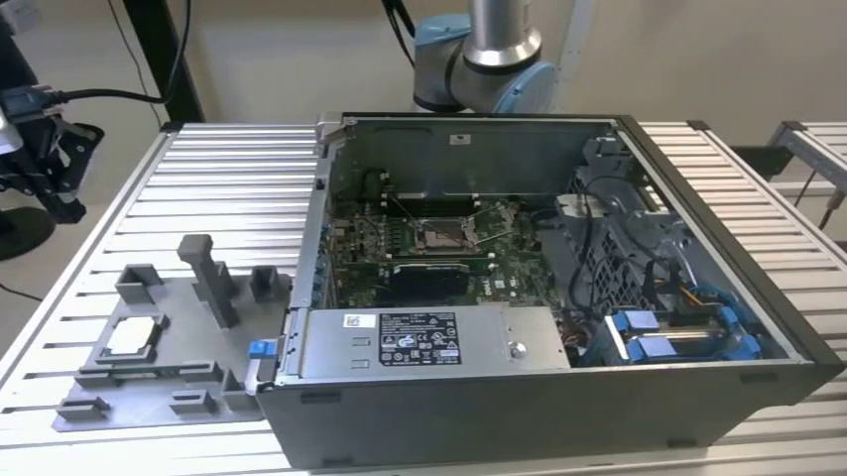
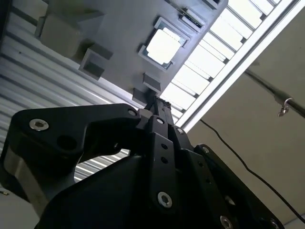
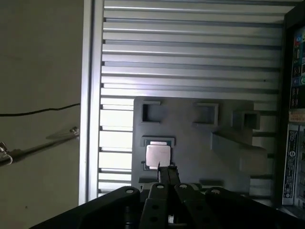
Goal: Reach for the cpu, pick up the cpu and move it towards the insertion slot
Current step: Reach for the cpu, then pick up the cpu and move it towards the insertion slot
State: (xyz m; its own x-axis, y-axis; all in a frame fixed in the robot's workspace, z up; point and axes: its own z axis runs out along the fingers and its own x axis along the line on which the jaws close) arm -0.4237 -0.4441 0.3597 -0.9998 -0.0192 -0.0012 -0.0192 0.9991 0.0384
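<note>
Lower left in the exterior view, the cpu [image 1: 131, 337] sits in a grey tray [image 1: 146, 412] recess (presumably to locate it for pickup), the gripper [image 3: 165, 168], fingers closed and empty, pointing at it.

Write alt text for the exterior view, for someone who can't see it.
An open computer case lies on a slatted metal table, its insertion slot exposed on the green board inside. On the exterior view's left, the cpu rests in a grey fixture tray beside the case; the robot arm rises behind the case.
</note>
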